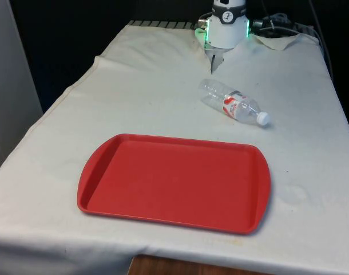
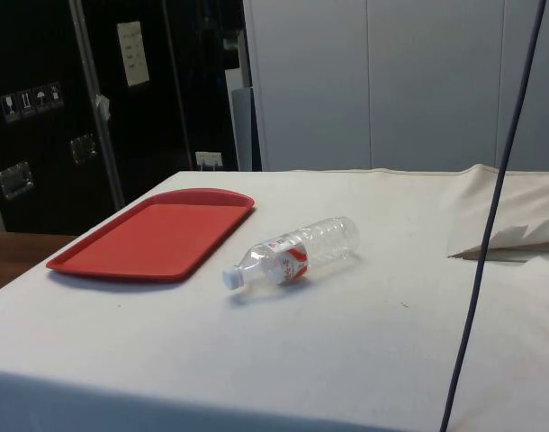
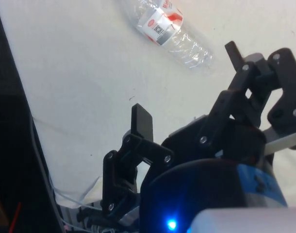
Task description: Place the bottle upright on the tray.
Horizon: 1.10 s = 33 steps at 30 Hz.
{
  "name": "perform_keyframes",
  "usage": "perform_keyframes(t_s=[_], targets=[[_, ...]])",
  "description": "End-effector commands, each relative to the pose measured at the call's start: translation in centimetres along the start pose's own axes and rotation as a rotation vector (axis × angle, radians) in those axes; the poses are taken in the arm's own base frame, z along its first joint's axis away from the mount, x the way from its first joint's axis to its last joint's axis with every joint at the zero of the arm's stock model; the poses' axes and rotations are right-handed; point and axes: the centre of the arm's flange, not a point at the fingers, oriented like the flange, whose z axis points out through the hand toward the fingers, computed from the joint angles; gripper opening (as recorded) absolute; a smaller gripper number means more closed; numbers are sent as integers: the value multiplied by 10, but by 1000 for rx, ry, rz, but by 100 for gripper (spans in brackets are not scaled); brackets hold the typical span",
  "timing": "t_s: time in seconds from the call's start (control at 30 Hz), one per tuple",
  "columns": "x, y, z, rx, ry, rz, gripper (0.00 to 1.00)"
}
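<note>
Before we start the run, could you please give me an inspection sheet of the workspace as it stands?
Surface: table under a white cloth, creased near the far end.
Job's things: clear bottle with red and white label and white cap lies on its side on the cloth, apart from the tray; red tray lies flat with nothing on it.
Clutter: nothing seen.
Pincer: black pincer open, above the cloth, holding nothing, bottle beyond its fingertips.
Cables: a dark cable hangs across the side view; more cables by the robot's base.
Surroundings: dark cabinets and pale wall panels.
</note>
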Motion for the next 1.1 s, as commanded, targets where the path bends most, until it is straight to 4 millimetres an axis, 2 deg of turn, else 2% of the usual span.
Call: perform_keyframes(t_s=[0.0, 0.63, 0.87, 1.07], targets=[[2, -2, 1, -5, 4, -17, 100], [6, -11, 7, 2, -1, -117, 100], [5, -12, 14, 14, -16, -122, 100], [5, -17, 28, 16, -26, -132, 100]])
